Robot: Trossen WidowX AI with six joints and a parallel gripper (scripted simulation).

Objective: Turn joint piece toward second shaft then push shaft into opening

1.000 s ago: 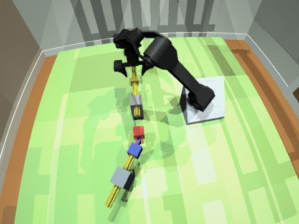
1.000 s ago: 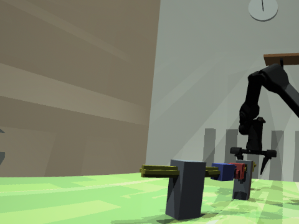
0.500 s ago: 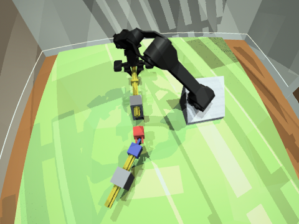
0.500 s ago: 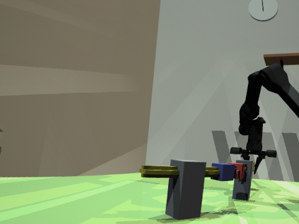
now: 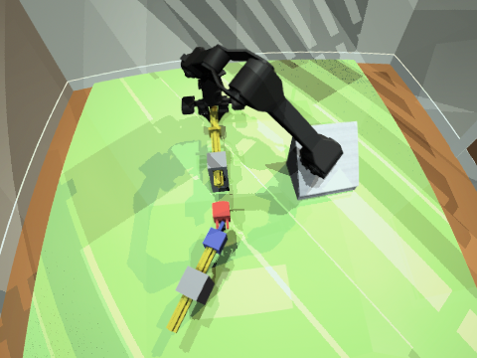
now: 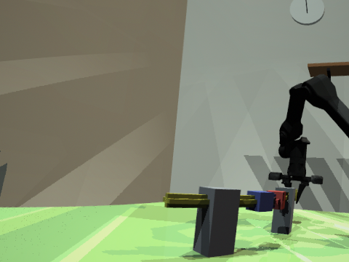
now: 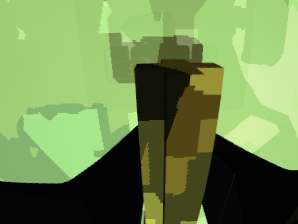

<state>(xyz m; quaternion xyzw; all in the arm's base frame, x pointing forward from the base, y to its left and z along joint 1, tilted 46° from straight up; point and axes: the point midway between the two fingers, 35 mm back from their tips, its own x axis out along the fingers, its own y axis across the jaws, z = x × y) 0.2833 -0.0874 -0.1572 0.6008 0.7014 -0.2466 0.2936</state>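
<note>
wall clock — high up | brown shelf — below it

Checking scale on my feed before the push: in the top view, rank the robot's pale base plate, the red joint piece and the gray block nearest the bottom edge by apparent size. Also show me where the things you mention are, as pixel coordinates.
1. Pale base plate (image 5: 348, 144)
2. Gray block (image 5: 193, 282) (image 6: 222, 222)
3. Red joint piece (image 5: 221, 210) (image 6: 277, 198)
</note>
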